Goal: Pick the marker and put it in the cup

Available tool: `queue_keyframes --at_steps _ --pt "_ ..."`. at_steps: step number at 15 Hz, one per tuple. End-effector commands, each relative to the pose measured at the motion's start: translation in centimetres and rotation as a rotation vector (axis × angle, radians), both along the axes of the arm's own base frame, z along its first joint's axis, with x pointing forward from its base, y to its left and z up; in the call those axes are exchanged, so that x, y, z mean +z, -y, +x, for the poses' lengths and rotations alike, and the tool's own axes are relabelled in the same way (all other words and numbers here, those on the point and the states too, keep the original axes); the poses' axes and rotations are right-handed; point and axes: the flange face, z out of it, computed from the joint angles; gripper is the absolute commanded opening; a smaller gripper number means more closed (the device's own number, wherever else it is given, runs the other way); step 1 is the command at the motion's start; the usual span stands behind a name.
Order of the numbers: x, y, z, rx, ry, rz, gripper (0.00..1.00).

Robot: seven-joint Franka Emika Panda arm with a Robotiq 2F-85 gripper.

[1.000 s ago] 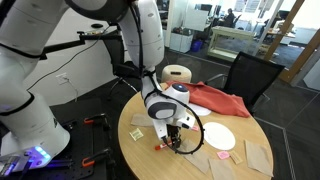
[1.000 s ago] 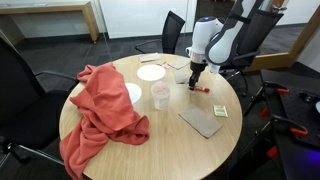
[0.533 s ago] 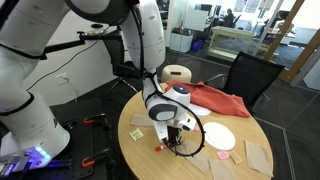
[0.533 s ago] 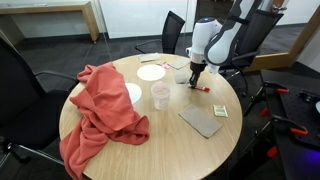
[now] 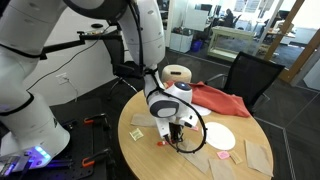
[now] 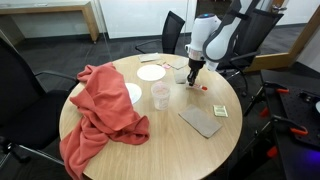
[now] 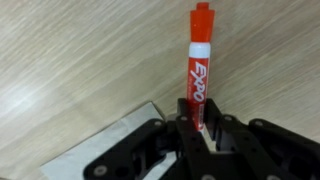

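Wrist view: red Expo marker (image 7: 197, 65) sits in the tool (image 7: 200, 122), one finger tight against each side of its near end. Reads as clamped on the marker; no gap shows. Long axis runs straight out from the jaws, up the frame, with the red end piece farthest from the tool. Wood-grain surface (image 7: 80, 50) lies behind it; cannot tell whether the marker is lifted or resting. White paper (image 7: 110, 140) shows beside the fingers. In an exterior view the tool (image 6: 192, 76) hangs near the rim of the round surface. The cup (image 6: 159, 96) stands upright, apart from it, toward the middle, beside the red cloth (image 6: 100, 105). My guess: lift, carry inward, then tip the marker upright over the cup's mouth.
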Motion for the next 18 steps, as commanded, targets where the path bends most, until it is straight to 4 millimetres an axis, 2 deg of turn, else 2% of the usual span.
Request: queue_keyframes --at_steps 1,10,14,16,17,18 --pt "4.9 -1.0 0.4 -0.002 0.000 0.020 0.05" --pt "14.1 -6.4 3.7 0.056 0.028 0.000 0.05" --pt "17.9 -7.2 4.4 0.068 0.055 -0.005 0.05" --pt "19.1 -6.6 4.3 0.059 0.057 -0.012 0.05" --pt "17.4 -7.0 4.7 0.082 0.068 -0.002 0.05" --pt "17.9 -6.9 4.8 0.081 0.073 -0.003 0.20"
